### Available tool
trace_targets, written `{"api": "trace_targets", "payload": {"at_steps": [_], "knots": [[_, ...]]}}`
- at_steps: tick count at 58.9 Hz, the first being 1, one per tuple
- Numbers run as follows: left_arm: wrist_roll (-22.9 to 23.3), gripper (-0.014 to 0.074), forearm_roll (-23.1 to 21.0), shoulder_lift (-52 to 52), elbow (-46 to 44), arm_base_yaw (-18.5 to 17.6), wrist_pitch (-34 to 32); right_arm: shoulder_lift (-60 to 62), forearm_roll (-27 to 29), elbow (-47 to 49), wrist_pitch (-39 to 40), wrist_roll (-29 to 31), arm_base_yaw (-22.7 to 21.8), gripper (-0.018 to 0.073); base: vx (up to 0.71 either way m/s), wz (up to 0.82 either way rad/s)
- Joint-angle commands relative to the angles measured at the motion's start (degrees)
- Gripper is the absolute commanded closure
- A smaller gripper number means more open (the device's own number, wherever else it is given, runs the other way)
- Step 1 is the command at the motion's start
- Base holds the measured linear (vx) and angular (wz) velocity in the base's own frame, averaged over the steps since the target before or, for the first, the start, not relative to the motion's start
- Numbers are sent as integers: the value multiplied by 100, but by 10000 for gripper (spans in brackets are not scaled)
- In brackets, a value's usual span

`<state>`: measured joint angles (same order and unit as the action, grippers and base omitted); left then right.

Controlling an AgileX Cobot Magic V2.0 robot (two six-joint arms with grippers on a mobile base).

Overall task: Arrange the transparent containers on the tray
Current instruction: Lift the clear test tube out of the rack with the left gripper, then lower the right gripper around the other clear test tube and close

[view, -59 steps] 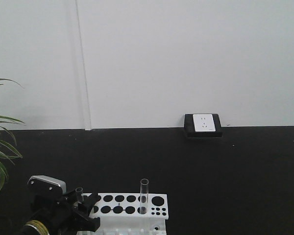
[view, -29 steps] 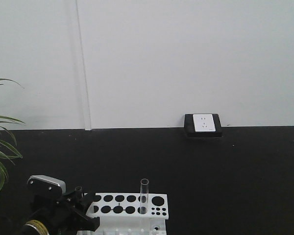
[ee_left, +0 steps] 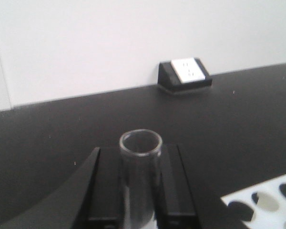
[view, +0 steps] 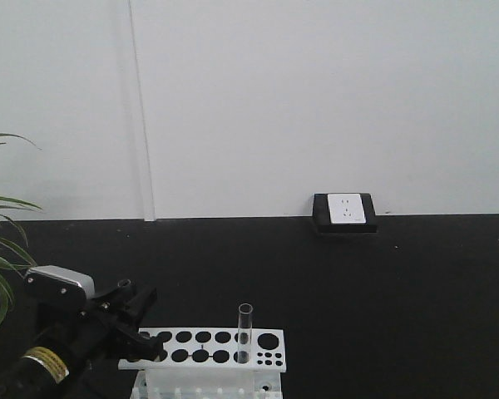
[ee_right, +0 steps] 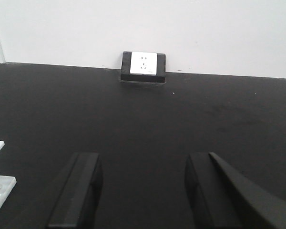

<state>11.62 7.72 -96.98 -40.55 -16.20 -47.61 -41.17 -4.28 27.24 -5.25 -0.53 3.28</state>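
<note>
Left gripper (ee_left: pixel 139 164) clamps test tube (ee_left: pixel 140 142); rack (ee_left: pixel 264 205) at 4 o'clock. Right gripper (ee_right: pixel 142 188) spread, empty. Risk: smooth glass slips, or clips rack.

A plain white wall (view: pixel 316 100), marked by a thin upright strip (view: pixel 141 108), stands behind the black worktop (view: pixel 382 291). A white socket (view: pixel 344 212) sits at its back edge, and green plant leaves (view: pixel 0 266) show at its left edge.

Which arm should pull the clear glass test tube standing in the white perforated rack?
Right. The right gripper is open and empty; the left gripper is shut on the other clear glass tube. The standing tube sits toward the rack's right end.
</note>
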Motion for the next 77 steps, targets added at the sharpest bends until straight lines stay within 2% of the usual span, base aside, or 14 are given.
{"api": "trace_targets", "payload": {"at_steps": [1, 10, 21, 28, 37, 45, 57, 69, 77], "knots": [[15, 605, -80, 582, -156, -30, -287, -16, -69, 184, 525, 53, -32, 92, 0, 0], [15, 604, -75, 1216, -156, 62, 339, -16, -69, 184, 525, 53, -32, 92, 0, 0], [15, 603, -75, 1917, -156, 538, 1404, -148, -56, 184, 525, 53, 8, 92, 0, 0], [15, 603, -75, 2223, -156, 764, 1766, -585, -95, 184, 733, 53, 501, 92, 0, 0], [11, 603, -65, 2428, -156, 838, 1905, -1440, -139, 184, 1691, 238, 1445, 88, 0, 0], [11, 603, -65, 2475, -156, 838, 1938, -2309, -214, 216, 2512, 428, 2038, 72, 0, 0], [16, 603, -65, 2480, -156, 838, 1945, -3637, -202, 822, 3025, 438, 2473, 34, 0, 0], [16, 603, -65, 2480, -156, 838, 1937, -4560, -217, 1779, 3052, 394, 2929, -13, 0, 0], [16, 603, -65, 2480, -156, 838, 1937, -4921, -204, 2093, 3089, 311, 3161, -21, 0, 0]]}}
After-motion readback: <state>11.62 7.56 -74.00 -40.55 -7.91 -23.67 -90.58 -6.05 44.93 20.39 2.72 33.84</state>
